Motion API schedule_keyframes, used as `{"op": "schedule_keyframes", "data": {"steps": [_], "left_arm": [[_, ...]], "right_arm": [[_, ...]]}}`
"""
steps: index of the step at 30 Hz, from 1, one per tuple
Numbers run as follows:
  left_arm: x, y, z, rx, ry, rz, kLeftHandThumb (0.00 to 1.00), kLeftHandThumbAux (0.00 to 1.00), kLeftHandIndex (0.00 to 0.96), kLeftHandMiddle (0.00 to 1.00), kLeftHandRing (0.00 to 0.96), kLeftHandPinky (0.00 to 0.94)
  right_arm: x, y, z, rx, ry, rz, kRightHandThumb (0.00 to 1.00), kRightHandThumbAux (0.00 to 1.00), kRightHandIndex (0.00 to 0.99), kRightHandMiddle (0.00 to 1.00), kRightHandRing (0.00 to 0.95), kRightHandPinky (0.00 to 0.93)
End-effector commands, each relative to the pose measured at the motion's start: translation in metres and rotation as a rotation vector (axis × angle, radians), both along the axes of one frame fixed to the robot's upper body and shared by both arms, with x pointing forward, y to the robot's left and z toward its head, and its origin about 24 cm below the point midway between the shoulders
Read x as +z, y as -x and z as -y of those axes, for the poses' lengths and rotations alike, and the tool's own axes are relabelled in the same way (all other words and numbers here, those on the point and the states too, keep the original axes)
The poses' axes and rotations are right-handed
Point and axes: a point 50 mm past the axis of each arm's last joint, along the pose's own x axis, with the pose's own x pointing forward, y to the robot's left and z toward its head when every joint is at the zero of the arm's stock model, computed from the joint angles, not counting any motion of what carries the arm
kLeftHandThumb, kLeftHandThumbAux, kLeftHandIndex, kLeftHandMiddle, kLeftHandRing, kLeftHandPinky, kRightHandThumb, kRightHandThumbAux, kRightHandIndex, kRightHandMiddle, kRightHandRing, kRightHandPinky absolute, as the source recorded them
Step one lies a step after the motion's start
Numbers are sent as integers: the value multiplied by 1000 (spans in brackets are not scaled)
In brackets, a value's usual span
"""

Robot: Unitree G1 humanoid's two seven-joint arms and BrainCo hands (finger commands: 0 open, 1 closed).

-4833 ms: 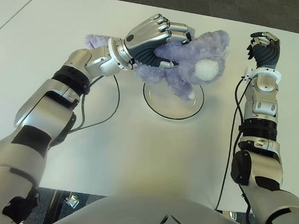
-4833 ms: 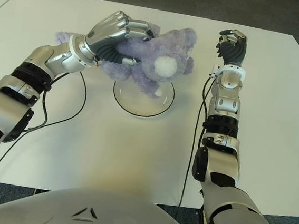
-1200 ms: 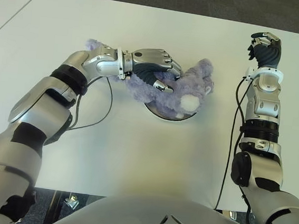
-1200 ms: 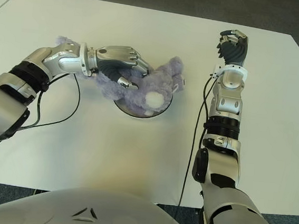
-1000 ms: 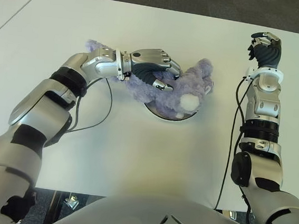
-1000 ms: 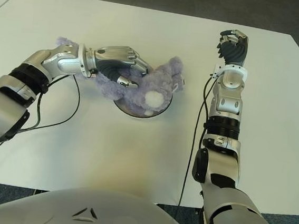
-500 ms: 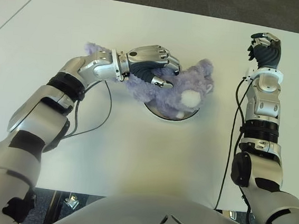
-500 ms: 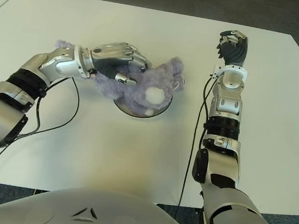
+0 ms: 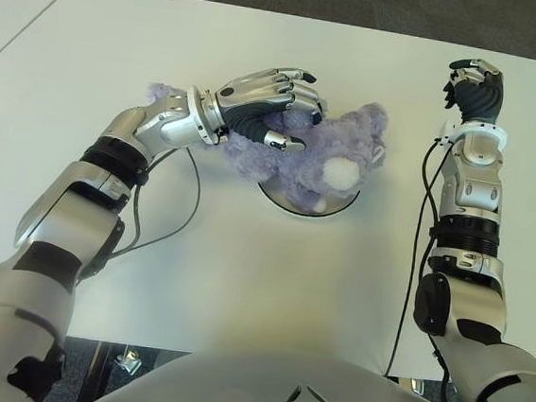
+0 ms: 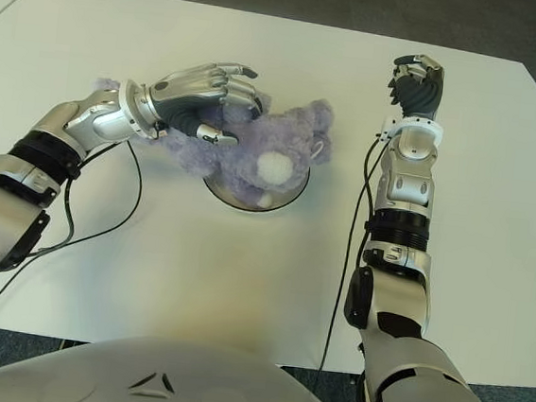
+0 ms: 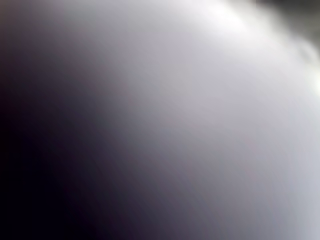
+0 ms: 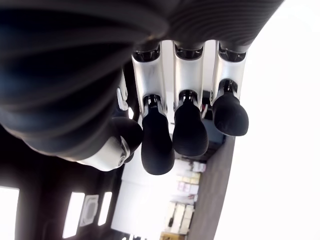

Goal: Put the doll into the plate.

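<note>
A fluffy purple doll [image 9: 321,163] with a white muzzle lies across the clear round plate [image 9: 291,206] at the table's middle, one limb sticking out to the left past the rim. My left hand [image 9: 270,101] hovers over the doll's left part with its fingers opening, some still bent close over the plush; the thumb stays close to it too. The left wrist view is filled by a pale purple blur. My right hand [image 9: 474,88] is raised at the far right, fingers [image 12: 175,125] curled on nothing.
The white table [image 9: 241,284] spreads all around the plate. A black cable [image 9: 187,203] loops from my left forearm onto the table left of the plate. Another cable [image 9: 417,234] runs along my right arm. Dark floor lies beyond the far edge.
My left hand's fingers are uncurling, some still close over the doll, which has been let down onto the plate. The right arm has not moved.
</note>
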Motion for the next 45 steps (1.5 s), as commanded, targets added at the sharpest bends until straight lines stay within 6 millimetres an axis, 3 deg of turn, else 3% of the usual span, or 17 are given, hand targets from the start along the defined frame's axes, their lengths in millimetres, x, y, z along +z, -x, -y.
{"op": "schedule_keyframes", "data": {"steps": [1, 15, 45], "left_arm": [[0, 0, -4, 7, 33, 3, 280, 92, 0, 0, 0, 0], [13, -1, -13, 6, 108, 16, 335, 115, 0, 0, 0, 0], [21, -5, -29, 64, 247, -99, 330, 99, 0, 0, 0, 0]], "right_arm": [[-10, 1, -1, -3, -26, -30, 714, 715, 436, 730, 742, 743], [-10, 0, -2, -9, -22, -35, 714, 715, 436, 727, 741, 745], [-12, -2, -2, -6, -6, -39, 715, 715, 435, 718, 733, 742]]}}
